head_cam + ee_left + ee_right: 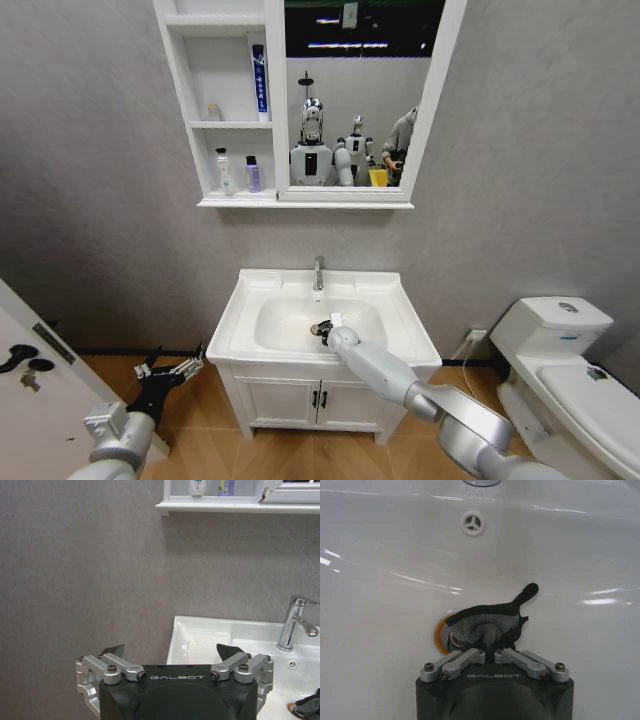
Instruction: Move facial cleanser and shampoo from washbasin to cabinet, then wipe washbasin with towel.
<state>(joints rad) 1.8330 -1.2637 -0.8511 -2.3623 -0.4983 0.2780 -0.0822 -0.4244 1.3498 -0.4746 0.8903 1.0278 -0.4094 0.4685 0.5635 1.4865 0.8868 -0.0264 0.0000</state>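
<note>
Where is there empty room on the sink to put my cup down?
The washbasin's flat rim is bare either side of the tap. The bowl's middle is crowded: the right gripper presses the towel over the drain. The left gripper hangs beside the sink.

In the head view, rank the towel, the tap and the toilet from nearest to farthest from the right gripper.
1. Towel: pinched in the right gripper, down in the washbasin bowl.
2. Tap: on the back rim, beyond the gripper.
3. Toilet: off to the robot's right.
</note>
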